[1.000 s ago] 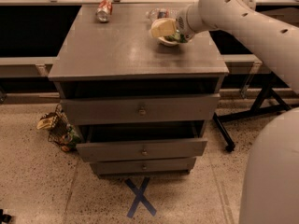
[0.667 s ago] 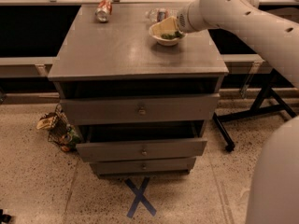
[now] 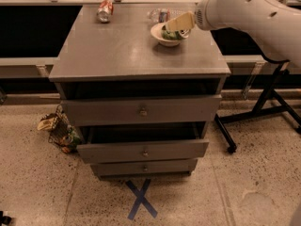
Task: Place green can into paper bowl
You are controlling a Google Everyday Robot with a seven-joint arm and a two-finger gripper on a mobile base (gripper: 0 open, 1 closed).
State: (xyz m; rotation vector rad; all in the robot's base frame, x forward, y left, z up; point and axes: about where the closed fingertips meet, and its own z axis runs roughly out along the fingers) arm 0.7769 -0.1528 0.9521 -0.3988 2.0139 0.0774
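Note:
The paper bowl [image 3: 159, 36] stands on the grey cabinet top [image 3: 122, 46], at the back right. The green can [image 3: 172, 34] lies inside the bowl, with its green side and a silver end showing above the rim. My gripper [image 3: 180, 22] comes in from the right on the white arm [image 3: 244, 13] and hangs just above the can and the bowl's right rim. I cannot tell whether it touches the can.
A red-and-white can [image 3: 104, 10] lies at the back left of the top. A clear plastic bottle [image 3: 160, 15] lies behind the bowl. The drawers [image 3: 141, 149] below stand partly pulled out. A wire basket of goods stands on the floor at left, and a black stand [image 3: 263, 102] is at right.
The gripper has lifted a little and drawn back to the right from low over the bowl. The green can now shows lying in the bowl.

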